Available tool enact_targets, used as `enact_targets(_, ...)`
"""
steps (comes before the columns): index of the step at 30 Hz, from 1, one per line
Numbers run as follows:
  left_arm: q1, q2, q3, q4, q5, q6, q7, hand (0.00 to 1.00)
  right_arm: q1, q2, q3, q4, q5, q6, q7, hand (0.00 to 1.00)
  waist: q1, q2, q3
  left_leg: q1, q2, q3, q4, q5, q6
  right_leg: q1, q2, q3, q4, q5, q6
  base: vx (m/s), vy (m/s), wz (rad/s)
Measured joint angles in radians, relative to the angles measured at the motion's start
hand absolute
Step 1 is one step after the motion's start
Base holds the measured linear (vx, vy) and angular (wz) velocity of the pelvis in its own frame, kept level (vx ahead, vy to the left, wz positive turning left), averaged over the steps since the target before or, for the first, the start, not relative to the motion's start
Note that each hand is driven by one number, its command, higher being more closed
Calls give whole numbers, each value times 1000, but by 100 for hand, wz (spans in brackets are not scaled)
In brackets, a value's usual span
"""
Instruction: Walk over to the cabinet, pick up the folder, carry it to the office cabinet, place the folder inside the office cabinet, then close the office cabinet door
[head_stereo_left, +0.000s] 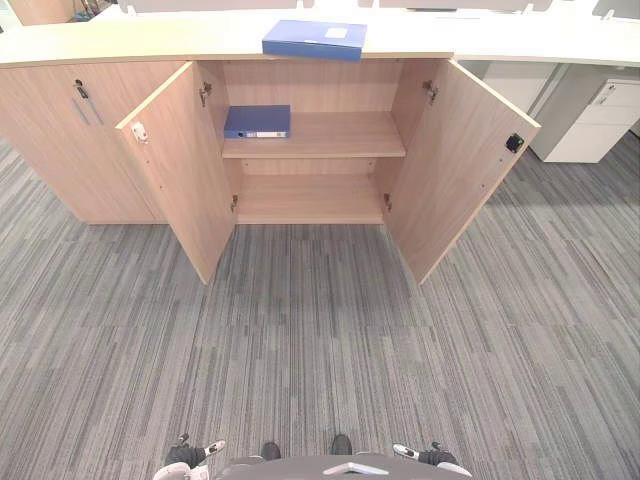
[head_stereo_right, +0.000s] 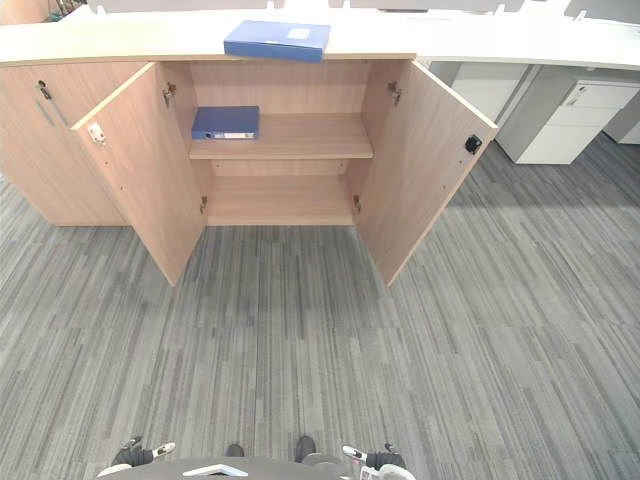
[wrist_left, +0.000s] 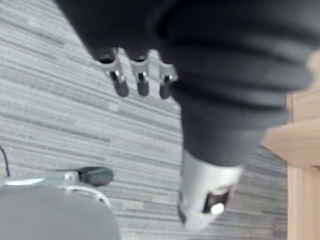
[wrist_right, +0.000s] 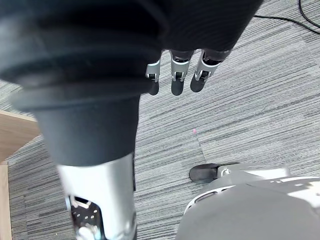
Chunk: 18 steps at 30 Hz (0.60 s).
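Observation:
A blue folder (head_stereo_left: 314, 39) lies flat on the long light-wood countertop, above the open cabinet. A second blue folder (head_stereo_left: 257, 121) lies on the left part of the cabinet's upper shelf (head_stereo_left: 340, 135). Both cabinet doors stand wide open, the left door (head_stereo_left: 180, 165) and the right door (head_stereo_left: 455, 165) swung out toward me. The lower shelf holds nothing. My left hand (head_stereo_left: 190, 455) and right hand (head_stereo_left: 425, 455) hang low at my sides, far from the cabinet. In the wrist views the left hand's fingers (wrist_left: 142, 82) and the right hand's fingers (wrist_right: 180, 82) hang relaxed over the carpet, holding nothing.
Grey striped carpet (head_stereo_left: 320, 340) stretches between me and the cabinet. A closed cabinet section with a handle (head_stereo_left: 70, 130) adjoins on the left. A white drawer unit (head_stereo_left: 590, 125) stands at the back right under a desk.

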Motion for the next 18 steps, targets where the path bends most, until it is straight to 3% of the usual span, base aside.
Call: enact_targets(18, -10, 10, 0, 26, 1, -8, -1, 0, -26, 1, 0, 34, 9, -2, 1, 0, -4, -13, 8, -1, -1, -3, -1, 1, 3, 1, -1, -12, 0, 4, -4, 1, 0, 1)
